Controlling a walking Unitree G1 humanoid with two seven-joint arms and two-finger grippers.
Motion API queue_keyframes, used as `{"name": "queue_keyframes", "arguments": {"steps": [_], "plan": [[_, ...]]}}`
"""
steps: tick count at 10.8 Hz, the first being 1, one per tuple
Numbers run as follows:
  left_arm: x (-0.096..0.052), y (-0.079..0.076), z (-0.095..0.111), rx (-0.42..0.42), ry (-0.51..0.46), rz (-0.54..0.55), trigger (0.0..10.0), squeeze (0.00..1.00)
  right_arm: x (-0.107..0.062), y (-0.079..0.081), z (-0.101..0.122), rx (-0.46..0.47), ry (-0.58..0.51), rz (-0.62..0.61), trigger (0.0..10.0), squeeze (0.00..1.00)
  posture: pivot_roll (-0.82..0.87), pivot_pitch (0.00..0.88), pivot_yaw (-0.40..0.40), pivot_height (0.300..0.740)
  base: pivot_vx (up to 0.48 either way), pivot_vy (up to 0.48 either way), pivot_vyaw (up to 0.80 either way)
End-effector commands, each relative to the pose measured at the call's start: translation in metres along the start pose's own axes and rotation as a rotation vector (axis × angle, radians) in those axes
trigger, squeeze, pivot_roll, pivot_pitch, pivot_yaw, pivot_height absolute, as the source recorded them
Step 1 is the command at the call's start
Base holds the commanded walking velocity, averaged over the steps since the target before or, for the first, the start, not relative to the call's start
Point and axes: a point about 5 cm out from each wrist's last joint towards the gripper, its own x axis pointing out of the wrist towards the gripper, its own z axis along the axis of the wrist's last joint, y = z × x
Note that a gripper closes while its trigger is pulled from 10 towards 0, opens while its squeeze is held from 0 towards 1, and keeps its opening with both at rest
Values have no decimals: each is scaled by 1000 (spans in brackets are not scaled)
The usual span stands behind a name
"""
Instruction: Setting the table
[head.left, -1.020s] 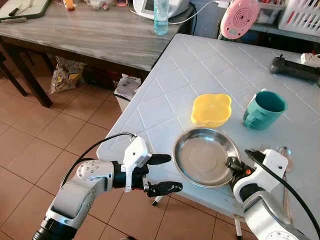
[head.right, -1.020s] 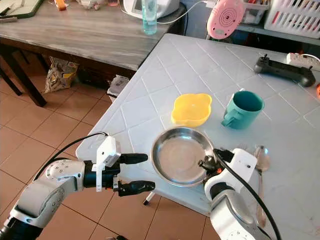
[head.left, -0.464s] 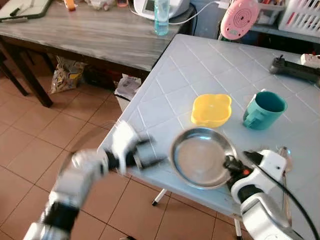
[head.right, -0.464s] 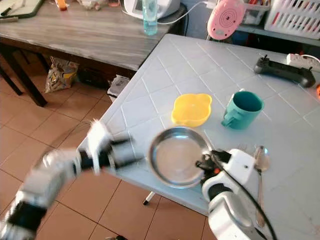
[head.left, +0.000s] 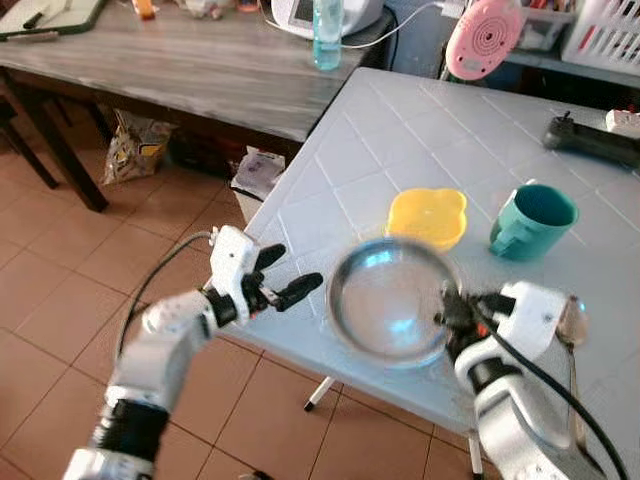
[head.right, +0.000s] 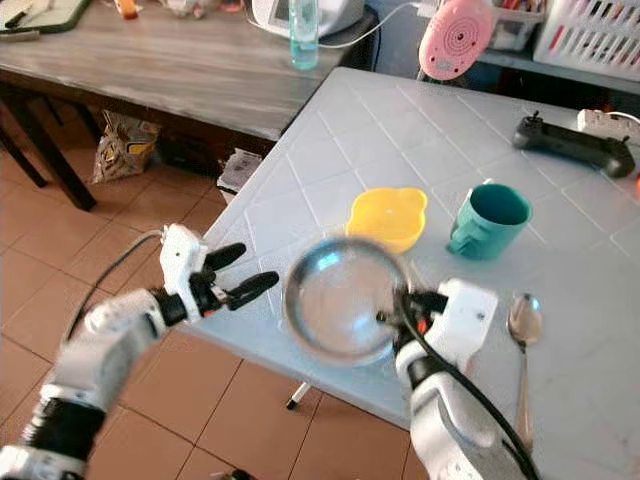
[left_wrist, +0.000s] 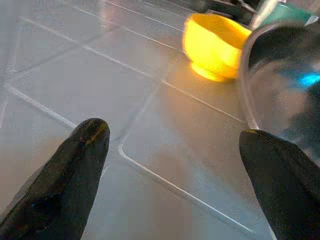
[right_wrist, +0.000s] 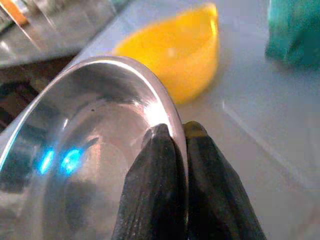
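The right claw (right_wrist: 172, 137) is clenched on the rim of the steel plate (head.left: 385, 300), one black finger inside the rim and one outside, holding the plate tilted and blurred above the near part of the white bench (head.left: 420, 130). Just beyond the plate sits a yellow bowl (head.left: 428, 216), and beside that a teal mug (head.left: 530, 220). A spoon (head.left: 572, 330) lies on the bench near the right wrist. The left claw (head.left: 285, 275) hovers at the bench's near edge, fingers spread apart and grasping nothing, pointing toward the plate.
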Motion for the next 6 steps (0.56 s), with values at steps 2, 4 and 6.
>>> {"name": "queue_keyframes", "arguments": {"steps": [2,4,6], "plan": [[2,6,5,18,-56,125,10000,0,-1,3,21,32,-133,24,0,0,54,125,-12,740,0,0,0],[9,11,15,56,-109,264,10000,0,-1,4,35,57,-229,29,0,0,53,121,-13,740,0,0,0],[14,18,25,65,-152,355,10000,0,1,-1,48,138,-308,-3,0,0,48,112,-10,740,0,0,0]]}}
